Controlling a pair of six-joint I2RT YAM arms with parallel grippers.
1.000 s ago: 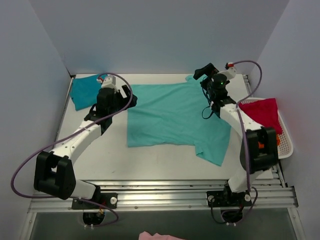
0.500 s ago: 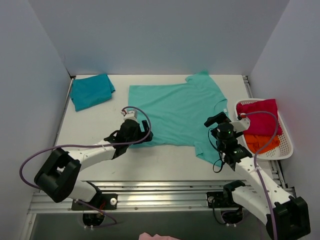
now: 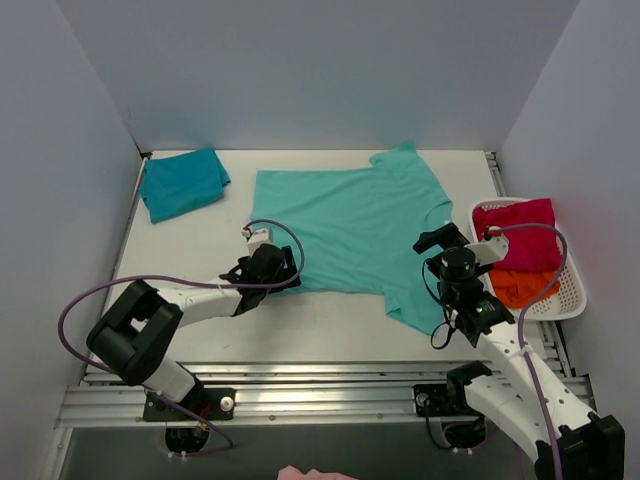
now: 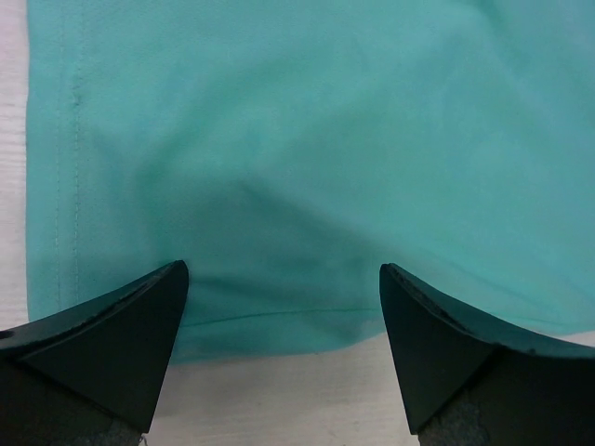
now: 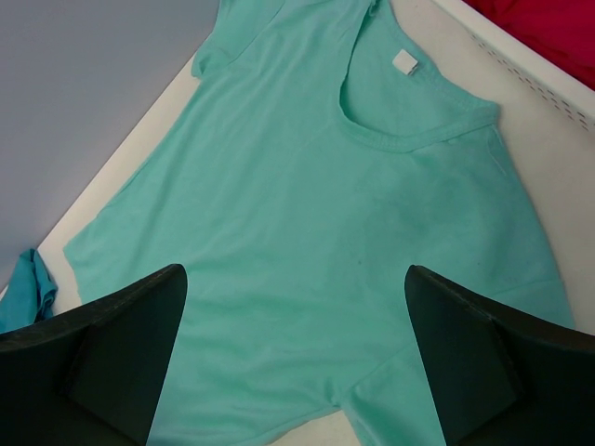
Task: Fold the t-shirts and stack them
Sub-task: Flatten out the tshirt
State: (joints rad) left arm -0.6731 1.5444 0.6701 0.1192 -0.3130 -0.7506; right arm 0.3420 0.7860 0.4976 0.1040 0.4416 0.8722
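Directly between the parted left jaws lies the mint t-shirt [image 4: 307, 139].

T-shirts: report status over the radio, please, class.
Left gripper open at mint t-shirt hem; right gripper open above it. Teal t-shirt folded, far left. Nothing obstructing.

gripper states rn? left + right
Left gripper: open, empty, at the mint shirt's near hem.
Right gripper: open, empty, above the same shirt.

White basket [image 3: 573, 290] at the table's [image 3: 190, 255] right edge, red cloth [image 3: 520, 232] and orange cloth [image 3: 520, 286] inside.
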